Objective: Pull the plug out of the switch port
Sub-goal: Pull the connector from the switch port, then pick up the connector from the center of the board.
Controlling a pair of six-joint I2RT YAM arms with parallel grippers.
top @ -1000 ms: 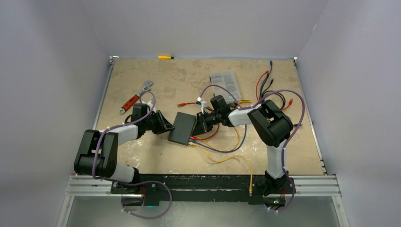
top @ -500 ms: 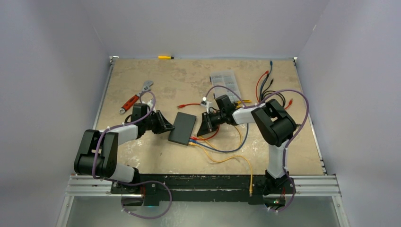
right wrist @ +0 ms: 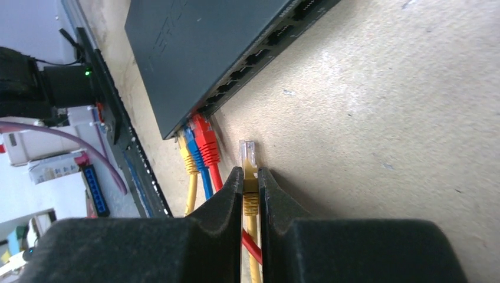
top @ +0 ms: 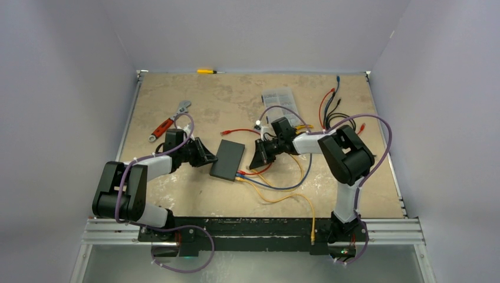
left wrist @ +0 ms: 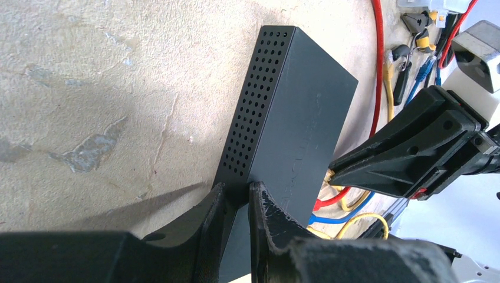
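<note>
The flat matte-black switch (top: 227,159) lies mid-table; it also shows in the left wrist view (left wrist: 295,130) and the right wrist view (right wrist: 206,41). My left gripper (left wrist: 237,200) is shut on the switch's left edge, also seen from above (top: 207,158). My right gripper (right wrist: 250,177) is shut on a yellow plug (right wrist: 248,154), held clear of the ports, to the switch's right (top: 257,160). A red plug (right wrist: 204,137), a blue plug (right wrist: 190,141) and another yellow plug (right wrist: 184,150) sit in the end ports.
A clear organiser box (top: 279,101) and a bundle of loose cables (top: 339,115) lie at the back right. A red-handled wrench (top: 168,122) lies back left, a yellow screwdriver (top: 207,71) at the far edge. Cables (top: 283,188) trail toward the near rail.
My right gripper has drawn back to the right, away from the switch, with the yellow plug in it. The left gripper and the switch have not moved.
</note>
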